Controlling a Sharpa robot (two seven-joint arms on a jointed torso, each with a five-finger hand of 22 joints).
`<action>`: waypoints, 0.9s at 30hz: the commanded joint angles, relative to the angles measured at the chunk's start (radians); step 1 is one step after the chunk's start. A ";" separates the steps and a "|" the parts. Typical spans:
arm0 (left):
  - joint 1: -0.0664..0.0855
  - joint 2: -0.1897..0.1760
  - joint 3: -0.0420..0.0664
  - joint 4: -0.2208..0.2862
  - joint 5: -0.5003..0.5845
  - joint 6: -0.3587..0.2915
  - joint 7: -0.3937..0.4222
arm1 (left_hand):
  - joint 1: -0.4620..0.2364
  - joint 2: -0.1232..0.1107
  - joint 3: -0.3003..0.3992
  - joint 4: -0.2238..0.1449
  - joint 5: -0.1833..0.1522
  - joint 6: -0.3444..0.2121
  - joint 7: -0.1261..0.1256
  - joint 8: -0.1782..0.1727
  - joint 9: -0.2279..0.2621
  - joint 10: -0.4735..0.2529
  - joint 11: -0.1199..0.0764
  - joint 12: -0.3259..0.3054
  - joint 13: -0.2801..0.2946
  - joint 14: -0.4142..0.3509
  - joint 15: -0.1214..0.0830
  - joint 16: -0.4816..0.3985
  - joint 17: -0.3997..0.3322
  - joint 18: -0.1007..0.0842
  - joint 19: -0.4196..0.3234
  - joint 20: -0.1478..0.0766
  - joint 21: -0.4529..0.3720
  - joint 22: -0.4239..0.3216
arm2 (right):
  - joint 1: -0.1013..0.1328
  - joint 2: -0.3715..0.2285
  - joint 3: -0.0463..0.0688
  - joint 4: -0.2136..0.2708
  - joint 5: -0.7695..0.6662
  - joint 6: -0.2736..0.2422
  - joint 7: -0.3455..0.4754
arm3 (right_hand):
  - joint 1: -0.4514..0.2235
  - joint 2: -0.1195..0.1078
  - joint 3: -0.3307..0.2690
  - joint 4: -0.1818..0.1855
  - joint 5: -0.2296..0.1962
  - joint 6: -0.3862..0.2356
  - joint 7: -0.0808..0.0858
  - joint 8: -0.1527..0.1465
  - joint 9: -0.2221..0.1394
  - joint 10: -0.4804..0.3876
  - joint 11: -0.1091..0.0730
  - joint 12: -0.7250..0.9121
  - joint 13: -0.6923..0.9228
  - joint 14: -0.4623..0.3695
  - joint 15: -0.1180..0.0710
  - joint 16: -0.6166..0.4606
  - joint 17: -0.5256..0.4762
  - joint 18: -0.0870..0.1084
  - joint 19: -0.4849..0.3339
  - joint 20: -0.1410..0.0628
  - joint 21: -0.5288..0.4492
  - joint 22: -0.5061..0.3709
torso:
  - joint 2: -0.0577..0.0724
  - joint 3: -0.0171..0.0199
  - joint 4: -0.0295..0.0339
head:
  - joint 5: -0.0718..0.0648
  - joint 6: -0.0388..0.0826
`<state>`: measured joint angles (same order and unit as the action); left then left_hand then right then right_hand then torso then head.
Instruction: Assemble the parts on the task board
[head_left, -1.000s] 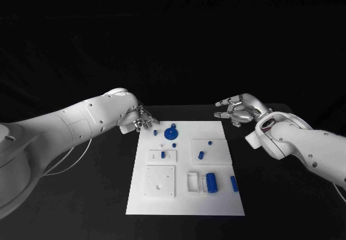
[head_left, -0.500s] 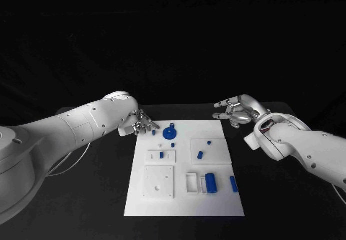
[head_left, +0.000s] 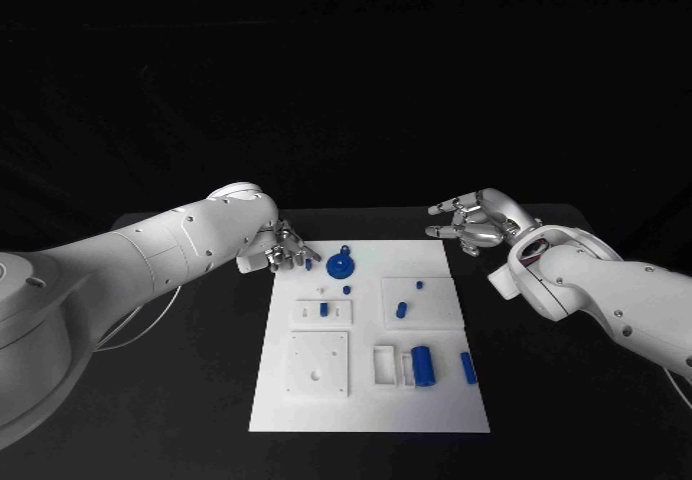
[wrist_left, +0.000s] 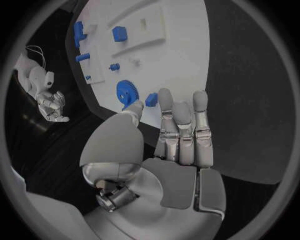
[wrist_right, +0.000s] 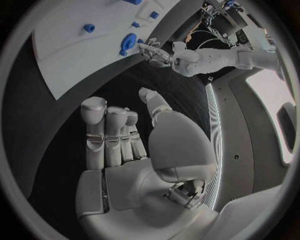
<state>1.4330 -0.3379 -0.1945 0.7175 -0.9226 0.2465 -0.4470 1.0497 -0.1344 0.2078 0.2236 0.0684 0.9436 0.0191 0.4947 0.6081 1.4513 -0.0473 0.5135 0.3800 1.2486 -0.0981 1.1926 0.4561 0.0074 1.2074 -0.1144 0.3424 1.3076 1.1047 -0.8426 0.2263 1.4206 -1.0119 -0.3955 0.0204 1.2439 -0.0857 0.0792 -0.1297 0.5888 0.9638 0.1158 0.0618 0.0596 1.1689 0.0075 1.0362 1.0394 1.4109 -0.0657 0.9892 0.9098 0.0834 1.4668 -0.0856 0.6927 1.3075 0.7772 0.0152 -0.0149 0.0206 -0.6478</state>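
Note:
The white task board (head_left: 368, 400) lies mid-table. A blue gear (head_left: 340, 265) and a small blue peg (head_left: 310, 265) sit at its far left corner. My left hand (head_left: 281, 248) hovers just beside that corner, fingers apart and holding nothing. In the left wrist view the left hand (wrist_left: 178, 150) has its fingertips (wrist_left: 165, 96) close to the peg (wrist_left: 151, 99) and the gear (wrist_left: 127, 91). My right hand (head_left: 476, 222) hangs off the board's far right corner, loosely spread and empty. The right wrist view shows the right hand (wrist_right: 125, 145) over the black table.
A blue cylinder (head_left: 423, 365) and a blue bar (head_left: 467, 367) lie at the board's near right. Small blue pieces (head_left: 402, 311) stand in the raised white blocks (head_left: 320, 362) mid-board. Black table surrounds the board.
My left hand has dipped slightly toward the board's far left corner. The right hand and the parts have not moved.

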 joint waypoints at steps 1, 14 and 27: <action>0.000 0.000 0.000 0.003 0.000 0.031 0.014 | -0.006 0.003 0.002 -0.004 0.002 0.008 0.001 -0.004 0.002 -0.003 0.001 0.003 -0.001 -0.010 0.000 0.006 -0.002 -0.007 -0.006 0.000 0.006 0.021 | 0.000 0.001 0.001 -0.001 0.001 0.010 0.010 | -0.008 -0.004 0.000 0.005 0.006 0.003 0.002 -0.002 0.001 -0.001 -0.001 0.000 0.000 0.002 -0.001 0.000 0.002 0.019 0.046 0.000 0.005 0.084 | 0.000 0.0002 -0.0009 | 0.001 0.002; 0.000 -0.001 0.000 0.010 0.004 0.040 0.016 | -0.009 0.027 -0.002 -0.039 0.028 0.025 -0.002 -0.020 0.019 0.002 -0.001 0.002 -0.002 -0.008 -0.002 0.009 0.000 -0.007 -0.008 -0.001 0.014 0.021 | 0.000 0.005 0.001 -0.005 0.001 0.011 0.010 | -0.008 -0.004 0.000 0.005 0.006 0.003 0.002 -0.002 0.001 -0.001 -0.001 0.000 0.000 0.002 -0.001 0.000 0.002 0.019 0.046 0.000 0.005 0.084 | 0.001 0.0008 -0.0013 | 0.000 0.002; 0.000 -0.008 0.000 0.011 0.028 0.027 0.021 | 0.024 0.153 -0.047 -0.133 0.039 0.022 -0.002 -0.048 0.021 0.002 -0.001 -0.005 -0.005 -0.008 -0.002 0.004 -0.003 -0.007 -0.009 -0.001 0.014 0.021 | 0.000 0.008 0.001 -0.011 0.001 0.012 0.010 | -0.007 -0.003 0.003 0.005 0.006 0.004 0.002 -0.002 0.001 0.000 -0.001 0.001 0.001 0.003 -0.001 0.001 0.003 0.019 0.047 0.000 0.008 0.085 | 0.003 0.0011 -0.0002 | -0.003 0.001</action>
<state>1.4329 -0.3460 -0.1943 0.7259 -0.9141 0.2694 -0.4392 1.0736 0.0122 0.1609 0.0941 0.1012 0.9629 0.0212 0.4522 0.6280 1.4514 -0.0474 0.5134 0.3769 1.2486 -0.0981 1.1966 0.4537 0.0074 1.2039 -0.1179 0.3540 1.3073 1.1046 -0.8357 0.2263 1.4100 -1.0117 -0.3952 0.0207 1.2439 -0.0857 0.0819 -0.1269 0.5888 0.9638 0.1158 0.0618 0.0596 1.1689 0.0075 1.0362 1.0394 1.4109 -0.0657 0.9892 0.9117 0.0834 1.4668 -0.0856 0.6968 1.3075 0.7790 0.0165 -0.0154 0.0179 -0.6453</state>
